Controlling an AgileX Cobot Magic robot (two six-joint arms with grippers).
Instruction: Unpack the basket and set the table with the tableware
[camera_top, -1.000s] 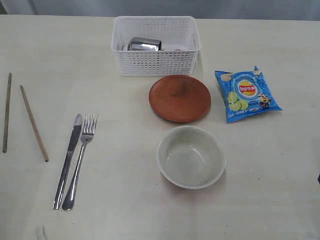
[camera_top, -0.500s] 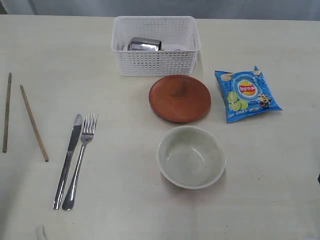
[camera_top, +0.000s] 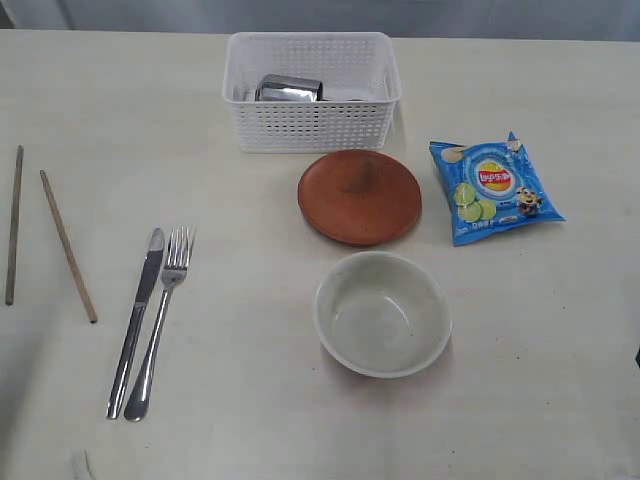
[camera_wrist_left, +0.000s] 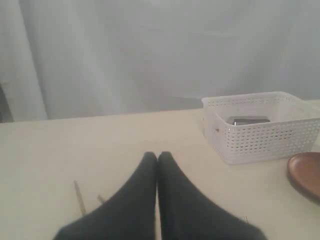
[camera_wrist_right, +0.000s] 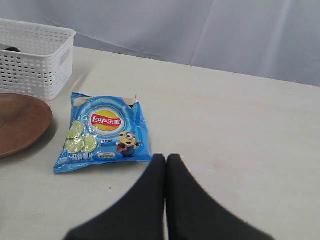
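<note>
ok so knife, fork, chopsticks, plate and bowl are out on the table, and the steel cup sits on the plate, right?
Not quite: the exterior view shows the steel cup in the basket, not on the plate. The rest holds.

basket (camera_top: 312, 125) 1 | cup (camera_top: 290, 89) 1 | plate (camera_top: 359, 196) 1 | bowl (camera_top: 382, 313) 1 | chip bag (camera_top: 494, 189) 1 | knife (camera_top: 135, 322) 1 | fork (camera_top: 158, 325) 1 | chopsticks (camera_top: 68, 246) 2
</note>
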